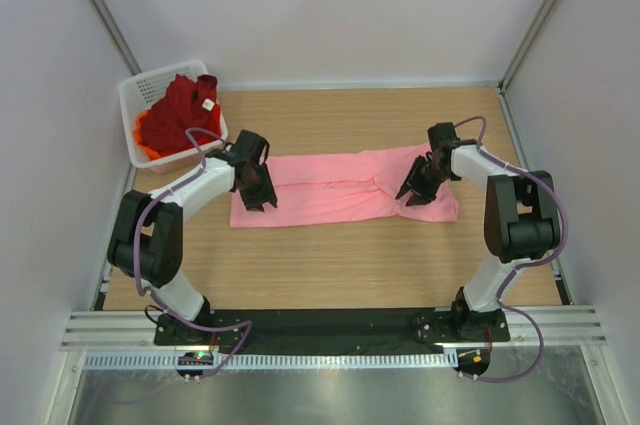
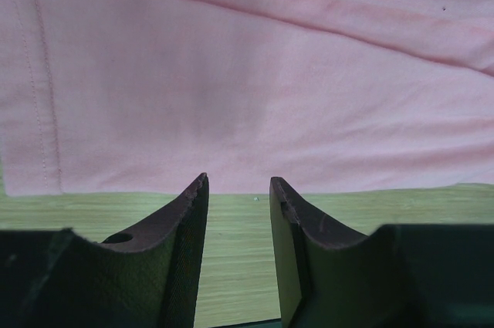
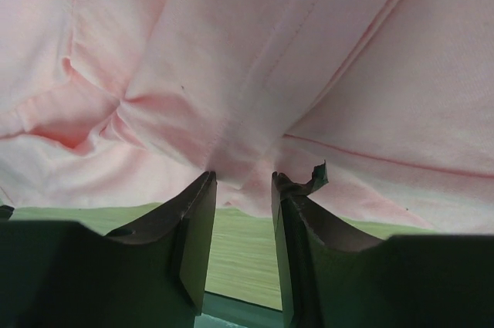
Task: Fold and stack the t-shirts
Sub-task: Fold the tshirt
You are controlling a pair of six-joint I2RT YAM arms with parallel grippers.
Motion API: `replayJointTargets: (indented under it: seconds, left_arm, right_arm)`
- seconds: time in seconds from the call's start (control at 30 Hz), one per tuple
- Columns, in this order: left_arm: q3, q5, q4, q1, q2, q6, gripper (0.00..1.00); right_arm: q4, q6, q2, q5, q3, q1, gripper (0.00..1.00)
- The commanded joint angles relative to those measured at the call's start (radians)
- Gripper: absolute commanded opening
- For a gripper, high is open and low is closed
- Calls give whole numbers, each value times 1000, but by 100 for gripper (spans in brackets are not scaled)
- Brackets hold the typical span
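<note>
Flanking a light pink t-shirt [image 1: 330, 190] spread mid-frame on the table [image 1: 330, 265], one arm at each end.
At the near hem the left gripper [image 2: 238, 181] is half open, holding nothing. The right gripper [image 3: 243, 177] is half open with bunched cloth at its tips. Dark red t-shirt [image 1: 185, 103] and orange t-shirt [image 1: 148, 135] lie in the white basket [image 1: 128, 110], upper left.

place: robot lab cell | evid: white panel walls [image 1: 350, 5], alu frame rail [image 1: 560, 325], wood bench top [image 1: 340, 265], slotted cable duct [image 1: 330, 360]

Bright even light, faint shadows, wrist views softer (greenish cast)
</note>
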Motion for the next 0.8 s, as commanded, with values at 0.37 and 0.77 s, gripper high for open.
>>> replayJointTargets:
  seconds: [0.37, 0.77]
  left_arm:
    - [27, -4, -2, -1, -28, 16, 39]
    - [22, 2, 3, 1, -16, 28, 39]
  right_arm:
    - [188, 114, -31, 5, -41, 8, 29]
    - [136, 97, 79, 32, 190, 41, 1]
